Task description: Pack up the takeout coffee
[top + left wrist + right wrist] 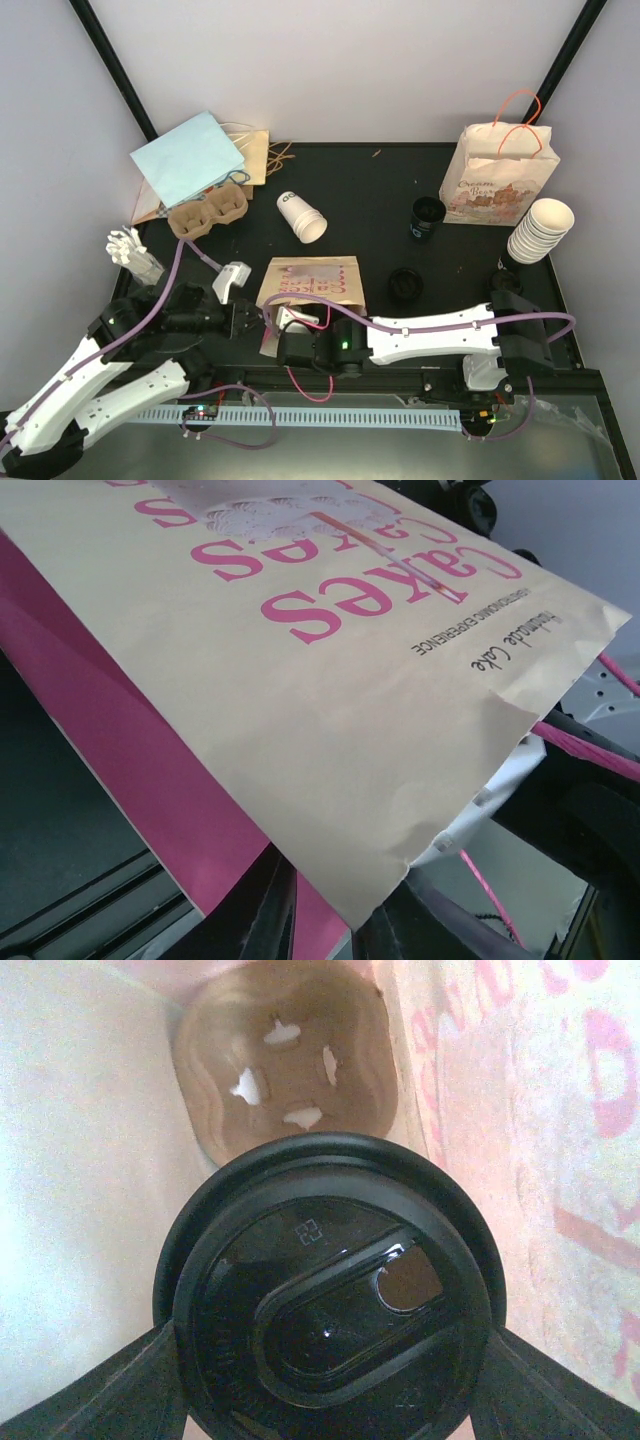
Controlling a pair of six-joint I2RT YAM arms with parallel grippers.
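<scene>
Your table [400,190] is dark, flat and cluttered, so work only around the bag [325,275] lying on it. Its paper is thin and floppy. Your left claw [325,930] is pinched shut on the lip of the mouth, probably propping it open. Inside, just ahead of your right claw [325,1415], sits a stiffer pulp carrier [280,1070]. That claw is closed round the capped cup [330,1300], 1 finger on each side. The cup looks light and crushable, so squeeze its wall gently. The bag walls crowd both sides.
</scene>
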